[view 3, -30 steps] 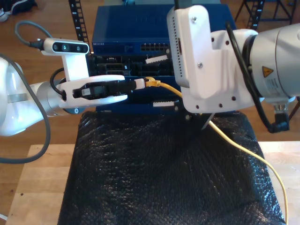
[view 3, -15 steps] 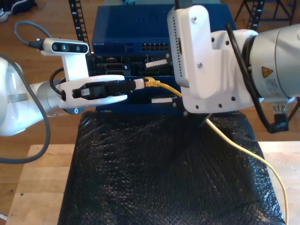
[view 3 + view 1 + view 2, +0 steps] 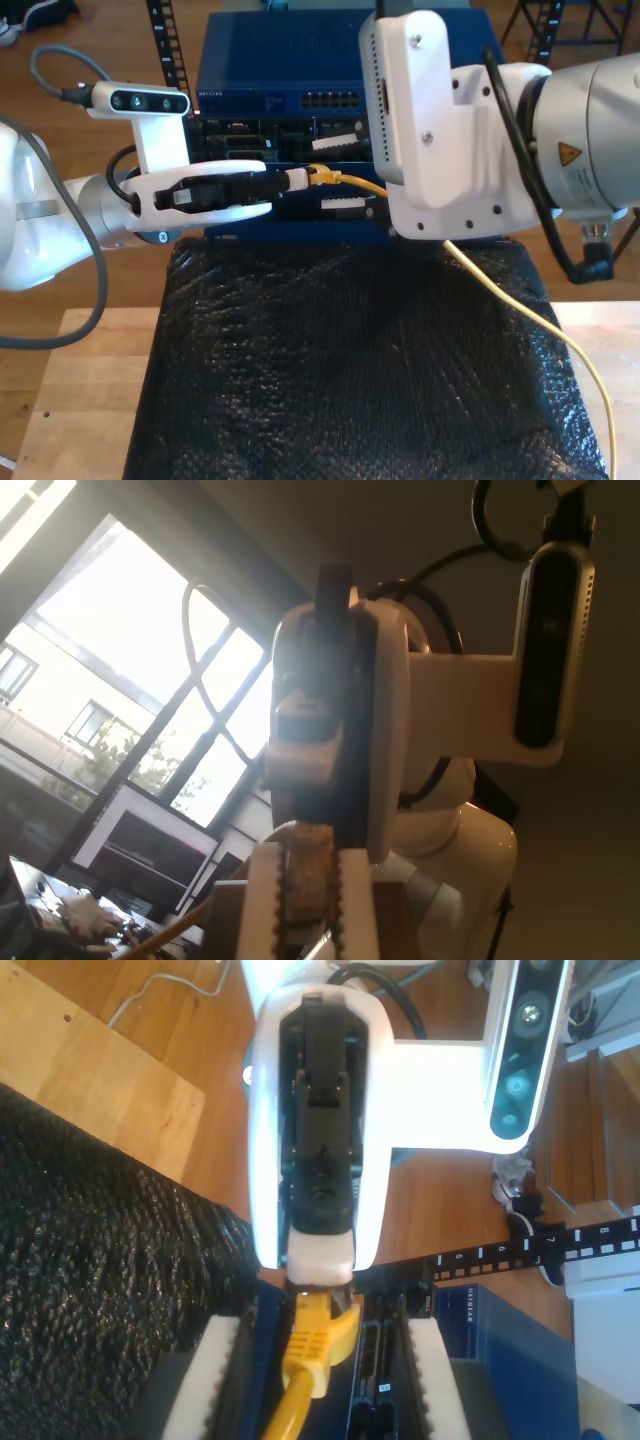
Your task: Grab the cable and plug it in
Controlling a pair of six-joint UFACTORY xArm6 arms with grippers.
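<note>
Cable runs across the black mat in front of the switch, up to its plug, held in the air. Risk as I see it: the plug goes in crooked and jams, or the slack tugs it loose. My second tool is partly open, cable passing between the pads. My first tool is pinched on the plug.

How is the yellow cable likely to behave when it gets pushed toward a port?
Probably floppy: the cable droops in a loose curve across the black padded mat, so its length would likely bend rather than push. The moulded yellow boot at its end looks stiffer and is likely the better place to grip.
</note>
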